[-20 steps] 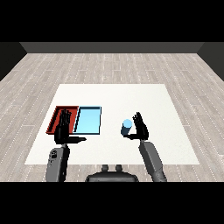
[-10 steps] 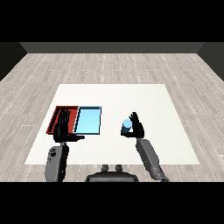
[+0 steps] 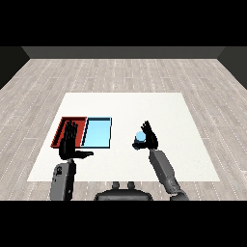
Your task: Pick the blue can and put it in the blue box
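Note:
The blue can [image 3: 140,139] stands near the middle of the white table, right of the trays. My right hand [image 3: 150,137] is against its right side with the fingers still nearly straight. The light blue tray [image 3: 98,132] lies flat to the can's left, with the red tray [image 3: 64,129] beside it further left. My left hand [image 3: 69,143] hovers over the near part of the red tray, fingers straight and thumb out to the right, holding nothing.
The white table [image 3: 159,106] stretches wide behind and to the right of the can. Grey wooden floor [image 3: 125,72] surrounds the table.
My right hand has shifted slightly left and closed in on the blue can. My left hand has stayed over the red tray.

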Controlling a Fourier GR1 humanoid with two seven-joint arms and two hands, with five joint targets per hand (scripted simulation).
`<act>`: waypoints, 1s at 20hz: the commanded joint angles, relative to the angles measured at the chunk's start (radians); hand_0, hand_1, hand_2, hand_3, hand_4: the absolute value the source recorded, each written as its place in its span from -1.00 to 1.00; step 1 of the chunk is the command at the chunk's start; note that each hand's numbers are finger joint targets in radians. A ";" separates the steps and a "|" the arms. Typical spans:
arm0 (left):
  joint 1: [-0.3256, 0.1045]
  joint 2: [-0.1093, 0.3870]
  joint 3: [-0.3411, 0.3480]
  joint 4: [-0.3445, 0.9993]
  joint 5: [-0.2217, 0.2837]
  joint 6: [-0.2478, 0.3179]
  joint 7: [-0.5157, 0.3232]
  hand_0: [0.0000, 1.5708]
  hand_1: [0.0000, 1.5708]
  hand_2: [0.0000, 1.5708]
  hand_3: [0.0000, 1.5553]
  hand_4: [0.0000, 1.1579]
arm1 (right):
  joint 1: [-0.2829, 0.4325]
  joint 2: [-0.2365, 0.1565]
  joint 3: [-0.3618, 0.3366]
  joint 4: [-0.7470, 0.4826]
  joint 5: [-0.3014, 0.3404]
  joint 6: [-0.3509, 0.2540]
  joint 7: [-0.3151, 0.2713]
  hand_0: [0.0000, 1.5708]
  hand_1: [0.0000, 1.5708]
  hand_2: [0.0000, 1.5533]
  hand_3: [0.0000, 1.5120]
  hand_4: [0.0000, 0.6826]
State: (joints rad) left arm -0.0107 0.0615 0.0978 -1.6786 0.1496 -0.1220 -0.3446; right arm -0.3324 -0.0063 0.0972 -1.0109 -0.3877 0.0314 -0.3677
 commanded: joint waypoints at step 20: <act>0.009 0.018 0.009 -0.069 0.016 0.002 0.072 -1.00 -1.00 -1.00 -1.00 -1.00 | -0.093 0.006 0.090 0.192 0.088 -0.361 -0.038 0.92 0.92 0.90 0.89 0.82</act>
State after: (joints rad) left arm -0.0160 0.0764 0.1145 -1.6740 0.1523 -0.1260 -0.3389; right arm -0.4438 -0.0041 0.1712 -0.8194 -0.3339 -0.2886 -0.4295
